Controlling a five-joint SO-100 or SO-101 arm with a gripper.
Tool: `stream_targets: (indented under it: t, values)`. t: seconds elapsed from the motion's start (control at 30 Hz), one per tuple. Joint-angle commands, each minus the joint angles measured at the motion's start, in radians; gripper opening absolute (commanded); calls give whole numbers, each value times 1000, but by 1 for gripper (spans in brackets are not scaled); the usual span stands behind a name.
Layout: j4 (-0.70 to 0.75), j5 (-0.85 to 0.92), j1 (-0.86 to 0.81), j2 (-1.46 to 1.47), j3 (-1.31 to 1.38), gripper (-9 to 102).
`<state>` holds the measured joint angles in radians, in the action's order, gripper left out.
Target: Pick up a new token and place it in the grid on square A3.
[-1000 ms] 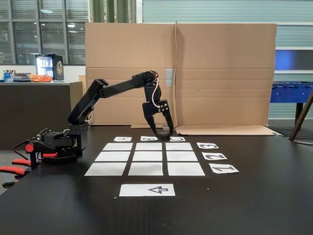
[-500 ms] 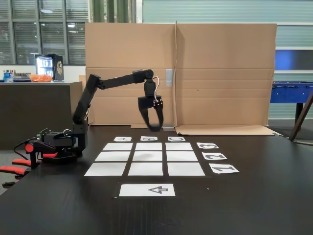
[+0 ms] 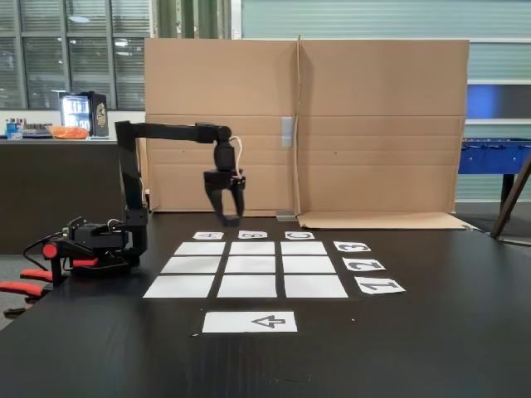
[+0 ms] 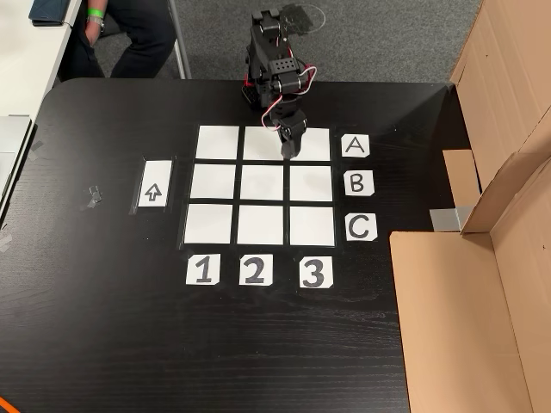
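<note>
the black two-finger pincer [image 3: 229, 219] hangs above the white paper nine-square grid [image 4: 215, 185], over its twelve o'clock edge near corner square a3 [image 4: 315, 144]; whether it grips anything is unclear.

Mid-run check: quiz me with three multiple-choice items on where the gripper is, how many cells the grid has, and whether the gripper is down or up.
1. In an other view, the gripper is over:
A) row A of the grid
B) the arrow strip
C) the cardboard

2. White cells in the grid:
A) six
B) nine
C) twelve

3. In the fixed view, the gripper is:
A) pressed onto the table
B) raised above the table
C) resting on a number label

Answers:
1 A: it overlaps the row beside the A label, near the corner cell.
2 B: there are three rows of three.
3 B: there is a clear gap between its tips and the tabletop.
</note>
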<state>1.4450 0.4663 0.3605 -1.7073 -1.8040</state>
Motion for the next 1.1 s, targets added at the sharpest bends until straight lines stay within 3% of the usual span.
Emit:
stream_targets:
  t: [0.0, 0.4, 1.07]
  values:
    - [-20, 89, 6, -107, -91, 15]
    - [-103, 293, 43, -288, -379, 15]
    - [-307, 279, 296, -77, -440, 14]
